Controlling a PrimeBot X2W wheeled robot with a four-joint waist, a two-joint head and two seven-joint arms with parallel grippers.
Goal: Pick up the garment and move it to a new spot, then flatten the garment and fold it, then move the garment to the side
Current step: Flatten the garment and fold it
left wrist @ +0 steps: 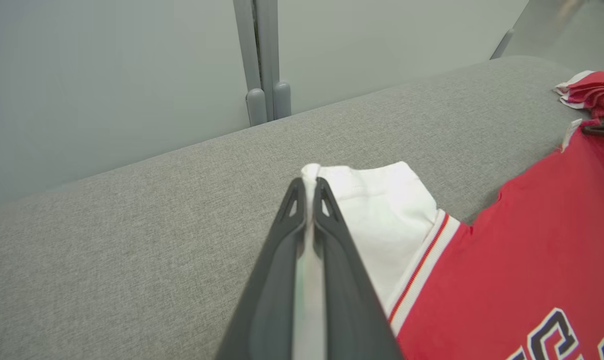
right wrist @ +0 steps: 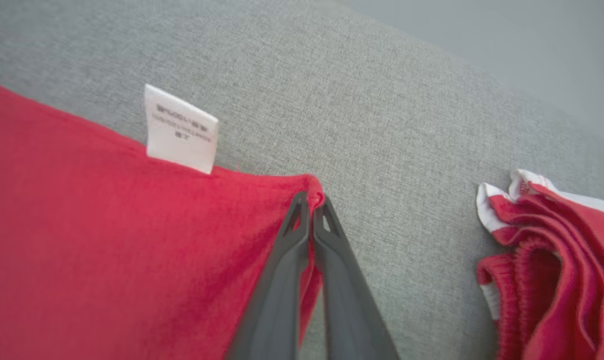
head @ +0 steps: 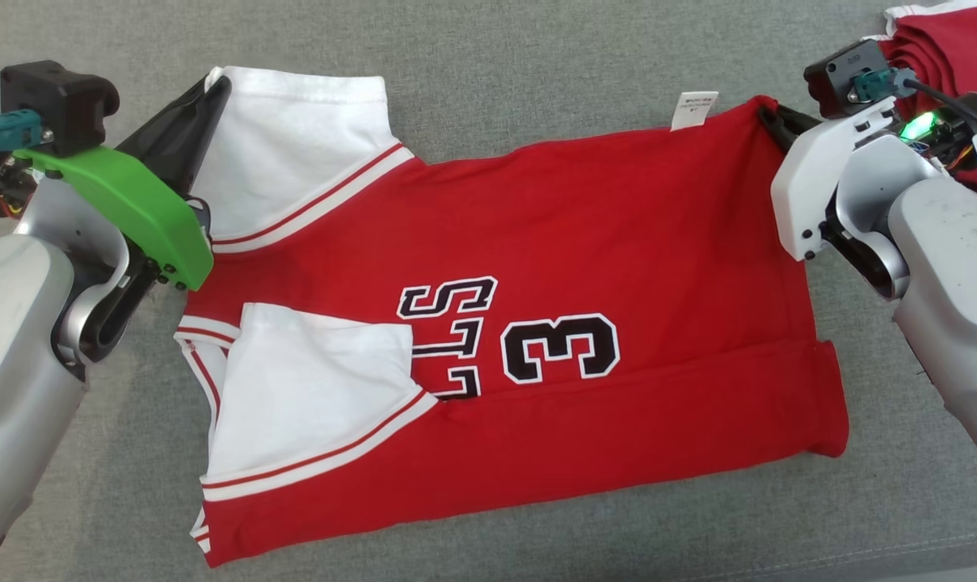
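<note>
I have the grey fabric-topped desk (head: 536,48) under both hands. The red jersey (head: 617,234) lies flat on it, stretched between my two hands, number facing up and one long edge folded over. A heap of red clothes (right wrist: 556,260) sits on the far side of the right hand from the jersey, apart from it. My left hand (left wrist: 307,182) is pinched tight on the corner of the white sleeve (left wrist: 381,210). My right hand (right wrist: 311,197) is clamped on the jersey's red corner, with the white label (right wrist: 181,129) near its fingertips.
</note>
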